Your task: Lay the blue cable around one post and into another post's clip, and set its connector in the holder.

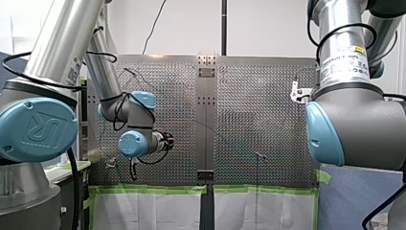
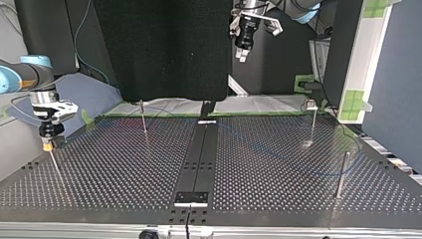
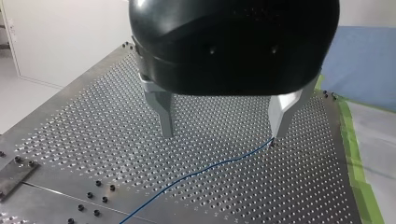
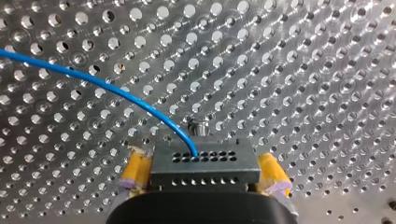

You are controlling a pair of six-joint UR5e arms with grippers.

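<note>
Closest to the right wrist camera, the right gripper [image 4: 204, 164] is closed on a grey connector [image 4: 205, 175], a block with two rows of small holes clamped between the yellow pads [image 4: 134, 170]; the blue cable [image 4: 116, 91] enters its upper row and arcs away over the perforated table [image 4: 303, 70], a bare metal plate drilled in a regular grid. Further out, the left gripper [image 3: 223, 134] hangs above the same plate with its metal fingers [image 3: 163, 109] spread wide and nothing between them, the cable lying slack on the surface below. Across the table, a black rail [image 2: 199, 154] divides the plate down the middle; a thin post [image 2: 143, 119] stands at the top view's left, a clip-topped post [image 2: 312, 127] and a short post [image 2: 341, 174] at its right, where the cable is only faintly traceable near the short post. Green tape [image 1: 148, 189] edges the plate over pale sheeting. Beyond the table stand a black panel [image 2: 164, 50], a blue partition [image 1: 354, 196] and a white wall [image 1: 258, 24]
</note>
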